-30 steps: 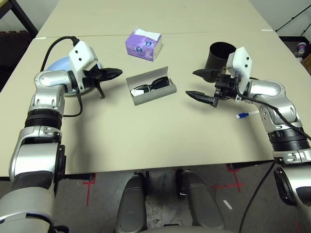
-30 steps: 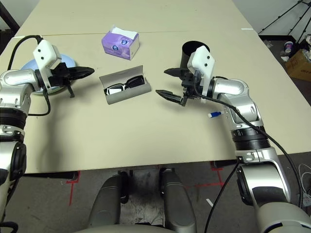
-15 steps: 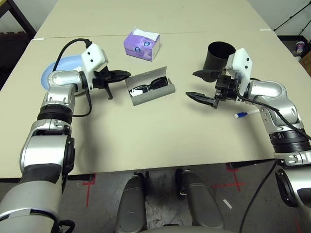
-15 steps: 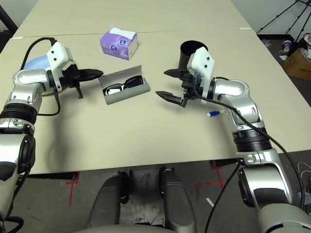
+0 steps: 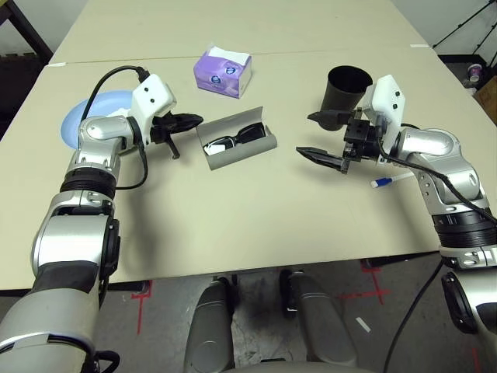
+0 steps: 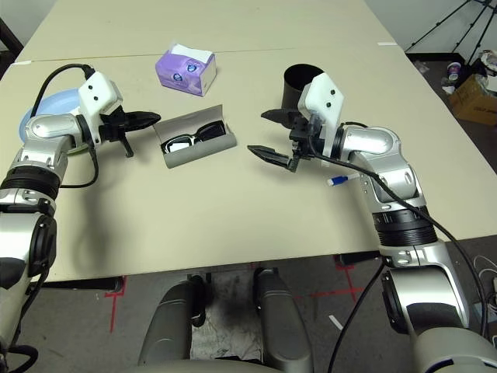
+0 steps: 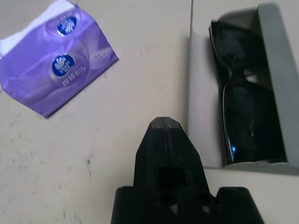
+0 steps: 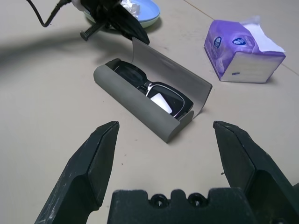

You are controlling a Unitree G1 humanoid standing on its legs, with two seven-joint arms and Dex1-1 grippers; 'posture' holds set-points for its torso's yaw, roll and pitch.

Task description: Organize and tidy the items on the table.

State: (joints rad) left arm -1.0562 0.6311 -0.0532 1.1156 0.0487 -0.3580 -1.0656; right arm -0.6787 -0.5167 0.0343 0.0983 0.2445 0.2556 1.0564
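The grey glasses case (image 5: pixel 239 141) lies open in the middle of the table (image 5: pixel 256 225), with the black sunglasses (image 5: pixel 235 139) inside. My left gripper (image 5: pixel 192 120) is shut and empty, its tip just left of the case's lid (image 7: pixel 203 93). To the right of the case my right gripper (image 5: pixel 306 134) hovers open, nothing between its fingers. The black cup (image 5: pixel 346 86) stands upright behind it. A white marker pen (image 5: pixel 388 180) lies under my right forearm. At the far left sits the blue plate (image 5: pixel 87 118), with crumpled white tissue (image 8: pixel 129 5) on it.
A purple tissue pack (image 5: pixel 224 70) lies behind the case. A seam (image 5: pixel 295 54) crosses the table beyond it. Open tabletop stretches in front of the case toward the near edge.
My left arm has barely moved, its shut tip still beside the lid. The right gripper has stayed where it was. The camera has shifted a little.
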